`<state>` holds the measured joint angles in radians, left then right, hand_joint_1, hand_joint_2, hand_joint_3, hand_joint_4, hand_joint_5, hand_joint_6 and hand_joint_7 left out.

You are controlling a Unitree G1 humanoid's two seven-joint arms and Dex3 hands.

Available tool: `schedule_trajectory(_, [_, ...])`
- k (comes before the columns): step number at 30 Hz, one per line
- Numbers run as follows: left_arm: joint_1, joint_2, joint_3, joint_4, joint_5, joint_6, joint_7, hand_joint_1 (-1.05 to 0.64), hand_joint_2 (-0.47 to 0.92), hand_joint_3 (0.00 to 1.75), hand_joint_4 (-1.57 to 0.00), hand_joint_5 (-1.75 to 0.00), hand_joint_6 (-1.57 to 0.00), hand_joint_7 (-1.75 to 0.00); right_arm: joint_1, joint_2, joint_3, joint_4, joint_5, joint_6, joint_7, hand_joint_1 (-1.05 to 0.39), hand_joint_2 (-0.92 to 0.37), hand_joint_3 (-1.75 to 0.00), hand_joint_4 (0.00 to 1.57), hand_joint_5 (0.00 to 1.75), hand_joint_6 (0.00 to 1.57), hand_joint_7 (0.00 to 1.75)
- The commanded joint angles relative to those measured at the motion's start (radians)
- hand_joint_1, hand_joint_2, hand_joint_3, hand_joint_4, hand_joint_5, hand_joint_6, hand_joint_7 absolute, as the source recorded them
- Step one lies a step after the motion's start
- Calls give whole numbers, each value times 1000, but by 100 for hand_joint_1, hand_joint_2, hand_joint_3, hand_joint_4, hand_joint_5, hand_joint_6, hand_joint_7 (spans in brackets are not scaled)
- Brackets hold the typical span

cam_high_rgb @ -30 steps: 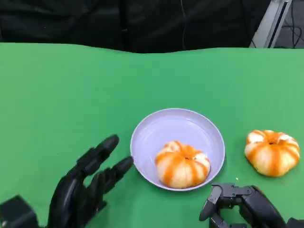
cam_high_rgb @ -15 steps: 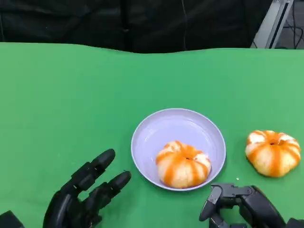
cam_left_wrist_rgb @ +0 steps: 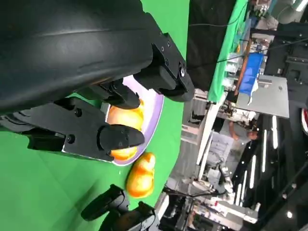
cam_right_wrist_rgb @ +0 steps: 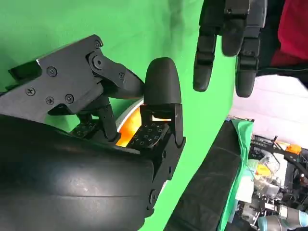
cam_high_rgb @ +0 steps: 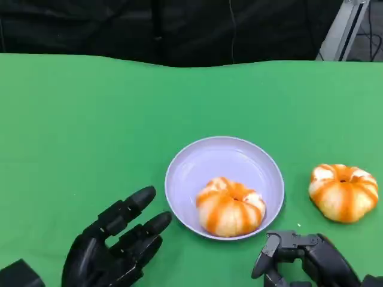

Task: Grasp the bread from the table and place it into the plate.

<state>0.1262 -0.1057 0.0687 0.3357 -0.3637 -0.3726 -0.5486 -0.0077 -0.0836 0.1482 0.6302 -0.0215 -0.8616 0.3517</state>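
A round orange-and-white bread (cam_high_rgb: 230,206) lies inside the pale lavender plate (cam_high_rgb: 203,158) at the table's middle; the left wrist view has the same bread (cam_left_wrist_rgb: 124,118) behind my fingers. A second bread (cam_high_rgb: 343,192) of the same look sits on the green cloth to the plate's right, seen also as the second bread (cam_left_wrist_rgb: 141,175) from the left wrist. My left hand (cam_high_rgb: 114,245) hovers to the plate's lower left, fingers spread and holding nothing. My right hand (cam_high_rgb: 305,260) is at the lower right, below the second bread, its fingers curled with nothing in them.
Green cloth (cam_high_rgb: 90,119) covers the whole table up to a dark backdrop at the far edge. A metal stand leg (cam_high_rgb: 341,30) rises at the back right. Wide bare cloth lies left of and beyond the plate.
My left hand pulled back from the plate's edge toward the lower left, then moved back right toward the plate, and overall came down slightly. The right hand and both breads stayed put.
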Motion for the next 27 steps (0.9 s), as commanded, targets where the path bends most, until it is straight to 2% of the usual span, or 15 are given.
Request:
schedule_trajectory(1, [-12,0,-6,4,31,-37,23,10,92,39,-77,-3,-71,-4,-2,-17,-9,6,11,-2,8,-13,-63,-93,80,148,84,115])
schedule_trajectory(5, [-22,4,-19,18,86,-76,47,10,92,38,-79,-3,-73,-4,-3,-17,-11,10,11,-7,11,-13,-63,-94,80,148,84,115])
schedule_trajectory(7, [-37,17,-41,41,175,-147,80,5,92,41,-109,-9,-106,-8,-1,-17,-11,7,3,-10,5,-14,-63,-93,80,148,85,115])
schedule_trajectory(10, [-68,30,-63,112,248,-254,99,4,90,46,-131,-16,-132,-8,0,-16,-12,8,0,-12,2,-13,-63,-93,81,147,85,114])
schedule_trajectory(11, [-75,32,-70,138,265,-285,106,4,84,59,-132,-27,-139,-8,1,-16,-12,7,2,-11,4,-14,-64,-92,81,147,85,113])
schedule_trajectory(13, [-85,36,-80,175,285,-329,116,2,71,83,-115,-79,-146,-15,3,-16,-12,4,5,-7,6,-13,-64,-91,80,146,85,113])
schedule_trajectory(14, [-87,36,-85,189,292,-344,122,2,69,87,-111,-90,-146,-17,3,-16,-12,0,8,-4,8,-13,-65,-91,80,146,85,113])
schedule_trajectory(15, [-90,36,-88,200,295,-355,126,2,67,90,-106,-106,-144,-27,4,-16,-11,-2,7,-4,8,-13,-65,-91,80,146,84,113])
schedule_trajectory(16, [-92,36,-90,210,297,-363,129,2,64,93,-100,-119,-131,-55,4,-16,-11,-3,7,-4,7,-13,-65,-91,80,147,85,113])
schedule_trajectory(17, [-96,36,-93,223,300,-378,132,3,63,94,-99,-125,-124,-71,4,-16,-11,-4,7,-3,7,-13,-65,-91,80,147,85,113])
schedule_trajectory(19, [-101,37,-99,244,303,-397,139,3,62,97,-97,-132,-115,-89,3,-16,-11,-3,7,-2,7,-13,-65,-91,80,147,85,113])
schedule_trajectory(24, [-107,39,-106,270,308,-411,157,2,61,98,-95,-140,-110,-102,1,-16,-12,2,10,-7,9,-12,-64,-91,79,147,85,114])
schedule_trajectory(27, [-109,40,-111,278,313,-415,168,1,59,104,-92,-147,-104,-112,1,-16,-13,1,10,-7,9,-12,-64,-91,79,148,85,114])
